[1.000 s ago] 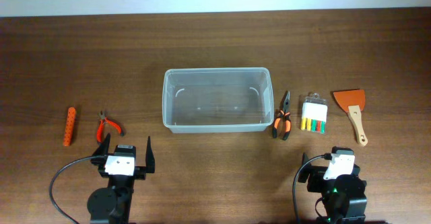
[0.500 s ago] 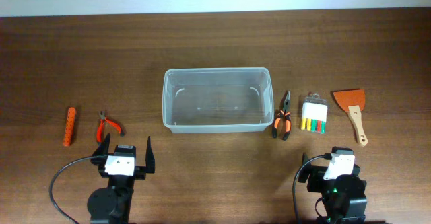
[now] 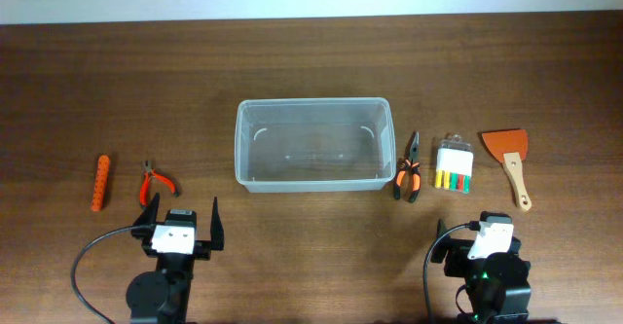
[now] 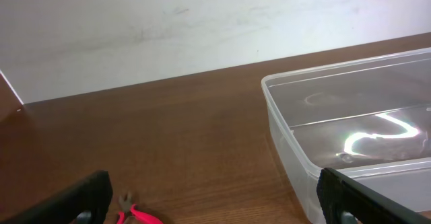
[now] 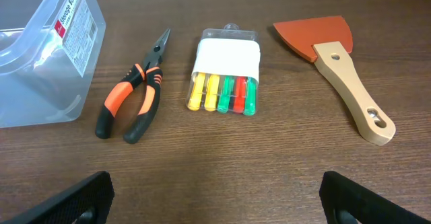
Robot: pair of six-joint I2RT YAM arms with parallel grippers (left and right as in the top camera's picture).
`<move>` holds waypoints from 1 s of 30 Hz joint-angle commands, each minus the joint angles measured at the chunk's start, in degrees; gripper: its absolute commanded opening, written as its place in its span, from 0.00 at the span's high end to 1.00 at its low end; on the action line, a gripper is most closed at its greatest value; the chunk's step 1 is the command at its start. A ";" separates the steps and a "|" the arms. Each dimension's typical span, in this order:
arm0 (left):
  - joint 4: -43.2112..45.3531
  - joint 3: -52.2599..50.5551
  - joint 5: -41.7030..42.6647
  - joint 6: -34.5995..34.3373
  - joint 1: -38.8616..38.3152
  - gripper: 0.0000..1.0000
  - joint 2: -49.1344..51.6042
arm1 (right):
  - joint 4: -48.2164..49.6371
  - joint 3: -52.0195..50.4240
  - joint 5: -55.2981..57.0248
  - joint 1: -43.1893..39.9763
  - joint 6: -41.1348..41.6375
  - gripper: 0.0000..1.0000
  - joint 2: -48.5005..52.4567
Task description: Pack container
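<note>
Container sits empty in the middle of the tabletop: thin clear plastic, so I judge it light, slick and flexy at the walls, best pinched at the stiffer rim. My left end effector hangs spread, holding nothing, the container far and right of it; my right end effector, also spread, has it far-left.

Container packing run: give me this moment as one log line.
container: empty | left gripper: open | right gripper: open | pliers, marker pack, scraper: table, right of container | cutters, orange grip: table, left
</note>
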 commanded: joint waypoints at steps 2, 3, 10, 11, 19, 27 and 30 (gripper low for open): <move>-0.04 -0.46 -0.24 -0.50 -0.22 0.01 -0.52 | 0.46 -0.46 0.02 -0.37 -0.20 0.01 -0.50; -0.04 -0.46 -0.24 -0.50 -0.22 0.01 -0.52 | 0.46 -0.39 -0.17 -0.37 -0.20 0.02 -0.50; 0.02 -0.28 -0.26 -0.52 -0.22 0.01 -0.52 | -0.07 4.13 -5.18 -0.37 -0.20 0.02 -0.17; 0.02 0.00 -0.24 -0.52 -0.22 0.01 -0.52 | -0.46 5.18 -5.16 -0.37 -0.20 0.02 0.07; -2.86 12.48 -7.69 -0.55 -0.20 0.01 9.64 | -9.09 24.20 -4.96 -0.37 -0.39 0.02 14.36; -13.57 37.62 -10.08 -0.52 1.38 0.01 37.07 | -16.85 46.10 -5.38 -0.37 -0.33 0.01 39.50; -20.79 48.33 -8.76 -0.50 2.86 0.01 47.78 | -17.33 53.77 -9.35 -0.37 0.09 0.02 47.34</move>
